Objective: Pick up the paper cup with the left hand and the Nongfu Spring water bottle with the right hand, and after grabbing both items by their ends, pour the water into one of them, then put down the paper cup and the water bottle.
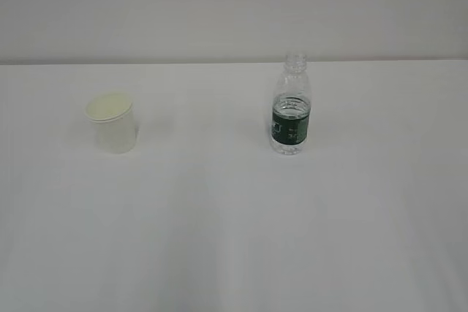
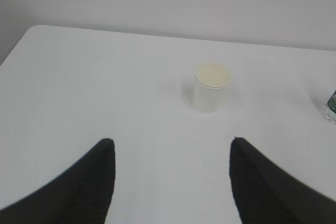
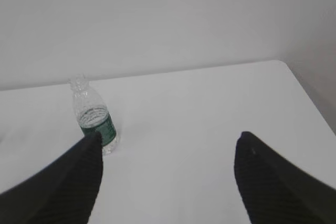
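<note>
The white paper cup (image 1: 113,126) stands upright on the left of the white table; in the left wrist view it (image 2: 210,87) sits ahead and a little right of centre. The clear Nongfu Spring water bottle (image 1: 291,107) with a dark green label stands upright at centre right, capless, with water up to about the label's top. In the right wrist view it (image 3: 94,116) stands far left, just beyond the left fingertip. My left gripper (image 2: 170,142) is open and empty, well short of the cup. My right gripper (image 3: 168,137) is open and empty. Neither gripper shows in the exterior view.
The white table (image 1: 234,239) runs back to a pale wall. Its left corner (image 2: 31,30) shows in the left wrist view, its right corner (image 3: 283,64) in the right wrist view. The bottle's base (image 2: 331,109) peeks in at the left wrist view's right edge.
</note>
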### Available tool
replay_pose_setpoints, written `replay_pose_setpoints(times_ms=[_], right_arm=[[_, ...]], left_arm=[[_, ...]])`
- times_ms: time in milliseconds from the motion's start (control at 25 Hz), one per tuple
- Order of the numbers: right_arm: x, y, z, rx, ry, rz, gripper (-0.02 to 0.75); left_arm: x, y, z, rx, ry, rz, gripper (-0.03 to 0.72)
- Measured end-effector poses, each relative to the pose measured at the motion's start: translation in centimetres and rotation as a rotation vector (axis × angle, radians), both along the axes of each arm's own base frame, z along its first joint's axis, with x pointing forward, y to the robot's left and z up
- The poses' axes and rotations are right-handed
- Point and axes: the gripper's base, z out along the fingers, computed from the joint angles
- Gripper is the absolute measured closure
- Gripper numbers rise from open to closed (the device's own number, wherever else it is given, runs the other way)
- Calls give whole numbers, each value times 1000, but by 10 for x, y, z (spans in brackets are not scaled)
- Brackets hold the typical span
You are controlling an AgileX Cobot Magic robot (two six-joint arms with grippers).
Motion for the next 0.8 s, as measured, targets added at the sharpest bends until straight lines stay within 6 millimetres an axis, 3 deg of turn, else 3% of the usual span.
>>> replay_pose_setpoints(times_ms=[200, 400, 600, 800], right_arm=[[21, 2, 13, 11, -104, 18, 151], [32, 2, 20, 20, -161, 19, 151], [48, 2, 22, 23, -173, 17, 151], [72, 5, 19, -10, -144, 42, 151]], left_arm=[[25, 2, 11, -6, -84, 14, 185], [41, 4, 22, 21, -185, 23, 106], [56, 4, 21, 11, -167, 26, 95], [85, 4, 17, 4, -141, 17, 96]])
